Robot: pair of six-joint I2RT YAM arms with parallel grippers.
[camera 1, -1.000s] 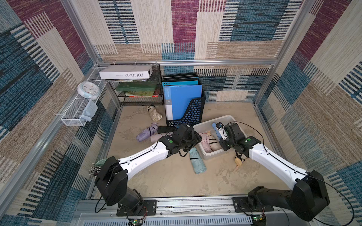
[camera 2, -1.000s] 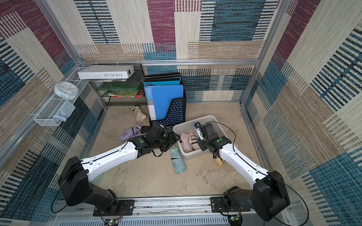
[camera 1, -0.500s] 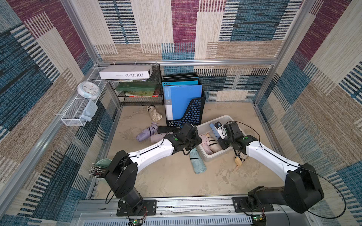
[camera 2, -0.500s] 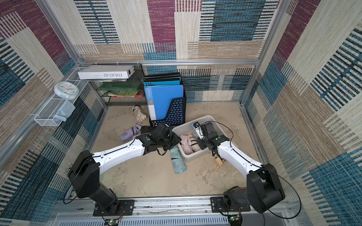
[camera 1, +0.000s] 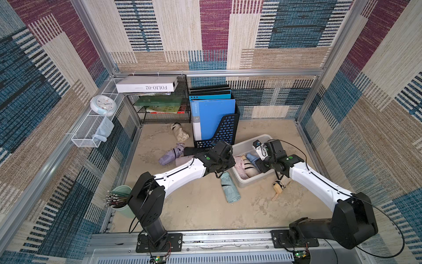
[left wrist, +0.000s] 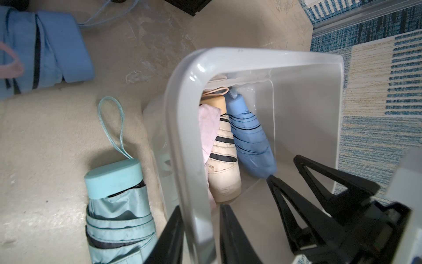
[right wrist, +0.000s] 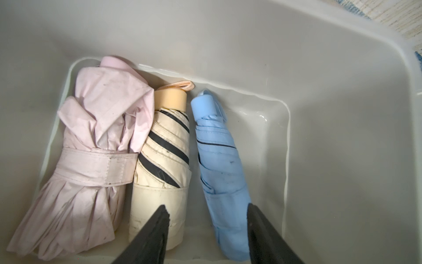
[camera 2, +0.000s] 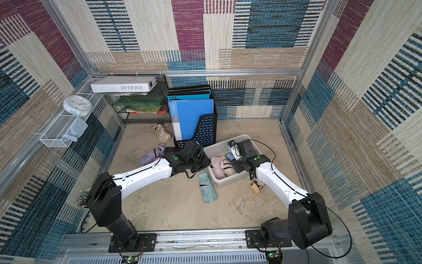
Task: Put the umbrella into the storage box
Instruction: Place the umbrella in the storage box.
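In both top views the storage box (camera 1: 251, 180) stands on the desk (camera 1: 201, 212), a mint umbrella (camera 1: 230, 189) just outside it. Left wrist view: the left claw (left wrist: 202, 206) is closing on the box rim. Right wrist view: the right claw (right wrist: 206, 205) is parted, empty, over the blue umbrella (right wrist: 219, 164) laid inside. The right claw's release is judged complete.

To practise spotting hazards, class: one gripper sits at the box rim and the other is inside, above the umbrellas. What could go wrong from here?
1. The left gripper straddles the rim of the storage box. Pulling or lifting could drag or tip the box and spill its contents.
2. The right gripper, open, hangs low over the blue umbrella. A careless retreat might snag the fabric and lift it out.
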